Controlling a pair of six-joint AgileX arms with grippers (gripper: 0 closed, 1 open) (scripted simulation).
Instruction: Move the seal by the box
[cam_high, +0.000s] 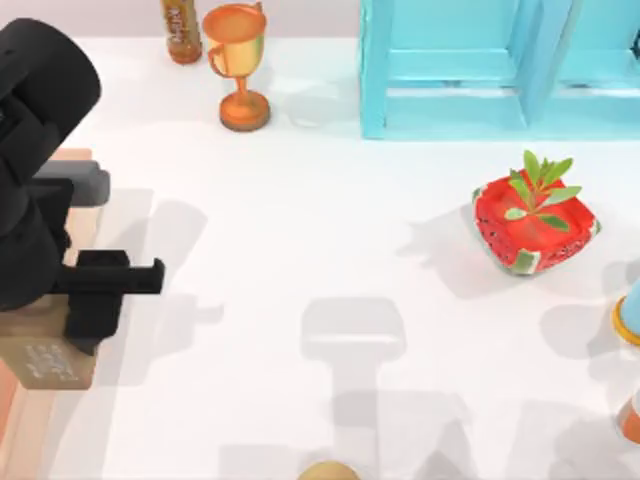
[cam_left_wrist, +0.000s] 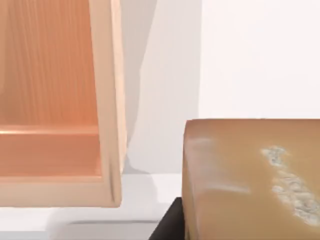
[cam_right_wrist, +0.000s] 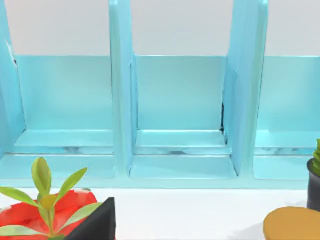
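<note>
From above, the left gripper (cam_high: 105, 300) sits at the left edge of the white desk (cam_high: 300, 250), low over the small tan-brown rectangular seal (cam_high: 45, 355) with whitish carved markings on its face. The seal lies just beside the large shallow box of light orange-tan wood (cam_high: 75, 158), whose rim peeks out from under the black arm; I judge the block is being lowered or has just been set there, since that spot answers the task. Whether the jaws are clamped on the seal or parted around it I cannot tell, because the arm hides them. Along the far edge stand an orange trophy cup (cam_high: 240, 65), a brown bottle (cam_high: 182, 30) and a turquoise blue crate-like shelf (cam_high: 480, 70). To the right sits a watermelon-patterned planter (cam_high: 535, 230) holding a small green plant; a round yellowish object (cam_high: 328, 470) lies at the near edge.

The left wrist view shows the seal up close, its pale markings facing the camera, with a bare strip of desk between it and the box's thick plain rim, so the two are near but apart. The box's flat inner floor holds nothing in the part that is seen.

The right wrist view looks into the shelf's open compartments, all bare, with the planter below. A dark tip of the right gripper (cam_right_wrist: 97, 222) shows there; the arm seems parked, and its jaws cannot be judged.
</note>
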